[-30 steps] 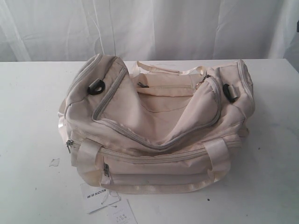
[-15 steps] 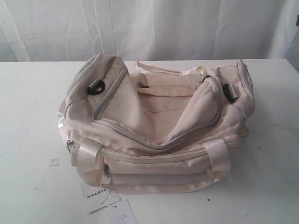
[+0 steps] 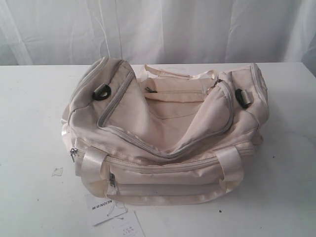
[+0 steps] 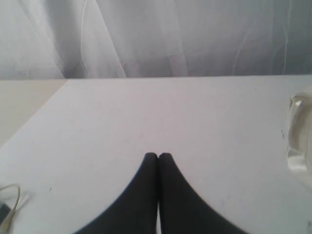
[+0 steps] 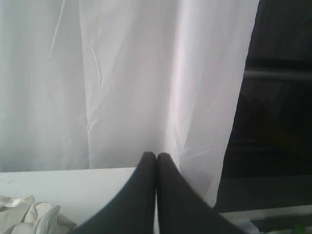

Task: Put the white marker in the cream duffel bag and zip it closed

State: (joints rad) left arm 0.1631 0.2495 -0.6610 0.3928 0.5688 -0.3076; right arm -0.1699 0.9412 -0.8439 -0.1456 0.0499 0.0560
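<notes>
The cream duffel bag [image 3: 165, 133] lies in the middle of the white table [image 3: 34, 113]. Its grey top zipper [image 3: 168, 154] runs in one curved line with no black lining showing. Paper tags [image 3: 106, 205] hang at its front left corner. The white marker is not visible in any view. Neither gripper appears in the exterior view. My left gripper [image 4: 158, 156] is shut and empty above bare tabletop, with a satin bag handle [image 4: 297, 131] at the frame edge. My right gripper [image 5: 156, 155] is shut and empty, facing the curtain, with cream bag fabric [image 5: 29, 214] beside it.
A white curtain [image 3: 163, 29] hangs behind the table. A small scrap [image 3: 58, 171] lies on the table left of the bag. A thin cable loop [image 4: 9, 207] shows in the left wrist view. A dark opening [image 5: 278, 97] lies beyond the curtain's edge in the right wrist view.
A dark shape that showed at the top right edge of the exterior view half a second ago is gone. The bag has not moved.
</notes>
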